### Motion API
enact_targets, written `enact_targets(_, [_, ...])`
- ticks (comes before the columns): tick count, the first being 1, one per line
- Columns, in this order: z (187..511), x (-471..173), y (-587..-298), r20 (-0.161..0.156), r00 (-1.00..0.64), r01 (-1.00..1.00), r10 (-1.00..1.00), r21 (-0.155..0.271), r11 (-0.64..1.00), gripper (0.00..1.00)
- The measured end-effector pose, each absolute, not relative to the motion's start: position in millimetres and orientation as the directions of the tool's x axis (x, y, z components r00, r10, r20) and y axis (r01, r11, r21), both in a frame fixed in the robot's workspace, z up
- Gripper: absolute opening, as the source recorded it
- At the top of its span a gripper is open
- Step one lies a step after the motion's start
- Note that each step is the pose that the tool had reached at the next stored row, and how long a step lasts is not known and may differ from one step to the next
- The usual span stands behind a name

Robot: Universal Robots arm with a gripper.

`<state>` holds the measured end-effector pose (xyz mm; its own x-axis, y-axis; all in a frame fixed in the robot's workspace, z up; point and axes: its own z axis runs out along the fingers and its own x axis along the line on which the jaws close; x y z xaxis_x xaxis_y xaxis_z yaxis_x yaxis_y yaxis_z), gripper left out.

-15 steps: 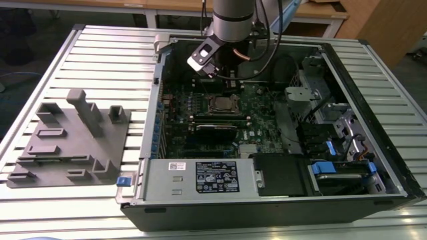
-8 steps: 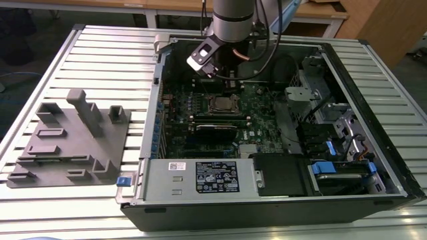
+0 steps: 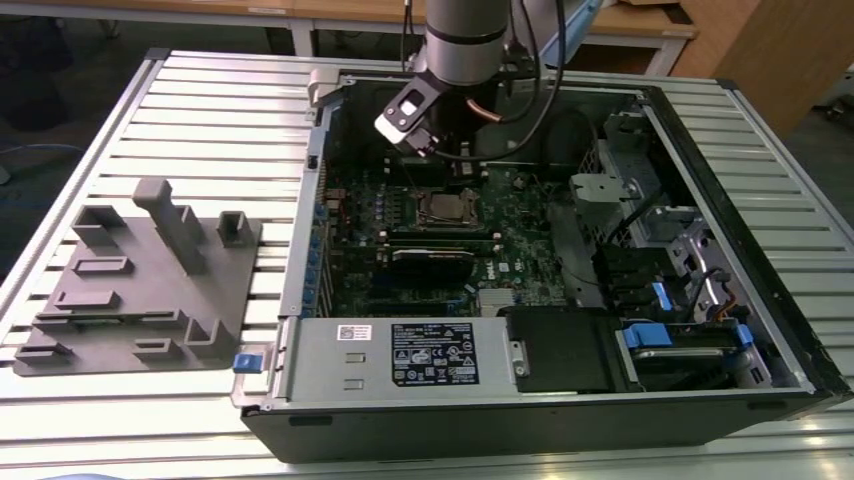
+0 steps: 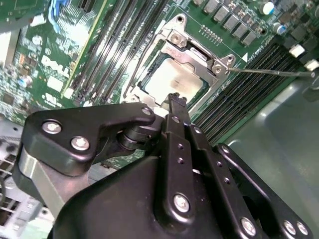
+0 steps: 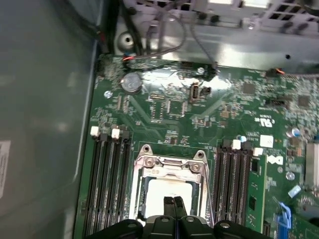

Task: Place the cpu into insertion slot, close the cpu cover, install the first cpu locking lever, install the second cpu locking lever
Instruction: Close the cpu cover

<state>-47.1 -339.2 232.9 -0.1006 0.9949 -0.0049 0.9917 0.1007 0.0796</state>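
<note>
Tool (image 5: 174,200): fingers pressed together, gripping nothing, just above the cpu (image 5: 159,188). The cpu lies in the insertion slot (image 5: 143,191) mid-board, cpu cover (image 5: 172,167) down around it, between memory slots (image 5: 107,179) on the green board (image 5: 164,109).

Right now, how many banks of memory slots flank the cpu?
2. One bank lies along one side of the cpu, the other along the opposite side; the gripper covers part of each.
</note>
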Motion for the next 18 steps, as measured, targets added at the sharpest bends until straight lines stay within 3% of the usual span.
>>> enact_targets(18, [229.6, -47.1, -339.2, -0.011, -0.405, 0.911, 0.914, 0.077, 0.404, 0.11])
